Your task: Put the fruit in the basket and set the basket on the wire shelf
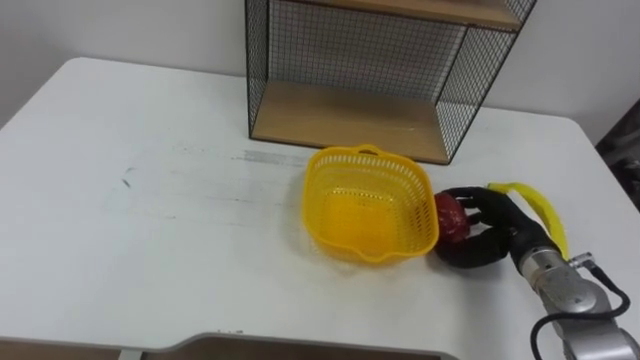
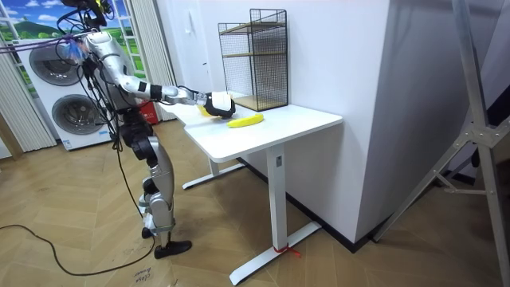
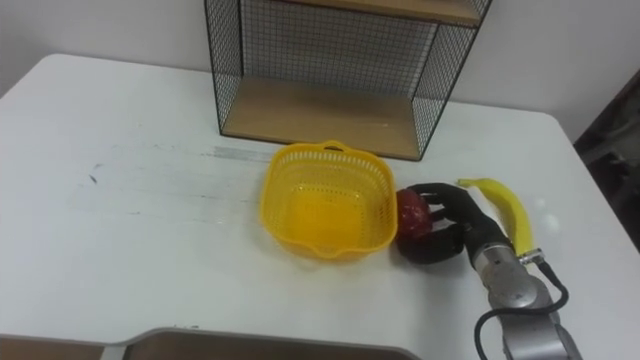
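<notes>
The yellow basket (image 1: 316,200) sits upright near the middle of the white table (image 1: 150,200), and nothing lies inside it. At its 12 o'clock, near the table's far edge, stands the wire shelf (image 1: 350,120), a black mesh cage with a wooden bottom board and another board higher up. There is no clear strip of table in view between the shelf and the basket.

At the basket's 3 o'clock is the red fruit (image 1: 451,220), just outside the right wall and so close that it seems to touch the rim. The right hand (image 1: 497,228) comes in from 4 o'clock. Its dark fingers (image 1: 470,195) are curled narrowly round the fruit, some over the top and far side, and the thumb wraps under the near side. The fruit is gripped from its right, so its left face is bare toward the basket. I cannot tell whether the fruit rests on the table or is held just off it.

A banana (image 1: 538,206) lies flat on the table at the hand's 1 o'clock, just behind the wrist. It curves from near the fingertips toward 4 o'clock, and the hand does not hold it.

In the room view the robot stands upright at the table's end on the room view's left, with its right arm stretched forward over the tabletop.
</notes>
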Robot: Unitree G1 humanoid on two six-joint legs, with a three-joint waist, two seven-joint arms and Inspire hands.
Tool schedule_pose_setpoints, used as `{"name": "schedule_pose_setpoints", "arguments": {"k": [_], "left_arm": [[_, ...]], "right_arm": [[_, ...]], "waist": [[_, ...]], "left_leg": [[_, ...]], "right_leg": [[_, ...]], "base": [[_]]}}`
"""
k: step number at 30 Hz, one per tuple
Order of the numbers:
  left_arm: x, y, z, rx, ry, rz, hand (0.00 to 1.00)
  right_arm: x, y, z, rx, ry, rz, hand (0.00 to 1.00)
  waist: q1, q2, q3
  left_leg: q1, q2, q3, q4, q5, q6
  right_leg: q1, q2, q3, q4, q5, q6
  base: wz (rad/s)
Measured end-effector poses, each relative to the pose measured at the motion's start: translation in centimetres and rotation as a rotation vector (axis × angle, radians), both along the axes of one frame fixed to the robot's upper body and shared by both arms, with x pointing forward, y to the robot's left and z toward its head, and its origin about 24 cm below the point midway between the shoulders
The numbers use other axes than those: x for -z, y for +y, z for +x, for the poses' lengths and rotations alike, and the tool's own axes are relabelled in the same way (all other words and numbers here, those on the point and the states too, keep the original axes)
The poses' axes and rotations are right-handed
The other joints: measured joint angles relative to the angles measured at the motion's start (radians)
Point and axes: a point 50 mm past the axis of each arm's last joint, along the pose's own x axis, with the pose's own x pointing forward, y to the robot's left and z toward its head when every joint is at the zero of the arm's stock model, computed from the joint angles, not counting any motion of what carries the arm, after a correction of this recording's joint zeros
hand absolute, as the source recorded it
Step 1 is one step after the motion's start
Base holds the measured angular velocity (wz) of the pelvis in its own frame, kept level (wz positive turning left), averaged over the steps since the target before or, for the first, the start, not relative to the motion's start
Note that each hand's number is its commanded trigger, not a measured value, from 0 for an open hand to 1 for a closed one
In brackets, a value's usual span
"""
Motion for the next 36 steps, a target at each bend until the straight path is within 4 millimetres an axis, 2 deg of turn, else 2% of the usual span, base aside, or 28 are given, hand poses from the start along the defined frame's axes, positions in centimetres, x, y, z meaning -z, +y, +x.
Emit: {"name": "schedule_pose_setpoints", "arguments": {"k": [6,10,12,18,19,26,36], "left_arm": [[0.0,-0.1,-0.1,-0.002,-0.002,0.011,0.0],[-0.1,0.0,-0.5,-0.003,-0.001,0.022,0.0],[-0.1,0.0,-0.7,-0.005,0.002,0.029,0.0],[-0.2,0.3,-0.2,-0.024,-0.026,0.043,0.0],[-0.3,0.3,-0.2,-0.028,-0.028,0.044,0.0],[-0.2,0.2,-0.1,-0.035,-0.032,0.042,0.0],[-0.2,0.1,-0.1,-0.027,-0.028,0.039,0.0]], "right_arm": [[0.4,-0.4,-0.3,0.061,0.001,0.056,1.0],[0.7,-1.7,-1.1,0.215,-0.017,0.144,1.0],[0.5,-2.5,-1.3,0.276,-0.04,0.148,1.0],[-0.1,-3.7,-1.4,0.397,-0.103,0.162,1.0],[-0.2,-3.7,-1.4,0.401,-0.108,0.162,1.0],[-3.2,-3.5,-0.1,0.434,-0.268,0.241,1.0],[-6.5,-2.3,1.1,0.358,-0.412,0.255,1.0]], "waist": [[0.001,-0.005,-0.0024],[-0.002,-0.008,-0.0018],[-0.015,-0.007,-0.0007],[-0.016,-0.005,0.0007],[-0.016,-0.008,-0.0011],[-0.018,0.001,0.0003],[-0.021,0.008,0.0035]], "left_leg": [[0.005,0.0,-0.001,-0.002,0.0,0.0],[0.011,0.0,-0.002,-0.002,0.0,0.0],[0.011,0.0,-0.001,-0.003,0.0,0.0],[0.004,0.001,0.009,-0.006,0.0,0.0],[0.003,0.001,0.01,-0.007,0.0,0.0],[-0.001,0.001,0.016,-0.011,0.0,0.0],[-0.01,0.001,0.017,-0.013,0.0,0.0]], "right_leg": [[0.004,0.0,0.001,0.0,0.0,0.0],[0.01,0.001,0.0,0.0,0.0,0.001],[0.01,0.002,0.001,-0.001,0.0,0.001],[-0.006,0.004,0.015,0.002,0.0,0.001],[-0.008,0.004,0.016,0.002,0.0,0.001],[-0.015,0.006,0.025,0.0,0.0,0.001],[-0.026,0.005,0.025,0.005,0.0,0.001]], "base": [[0.0],[0.0],[0.0],[-0.06],[-0.06],[-0.03],[0.0]]}}
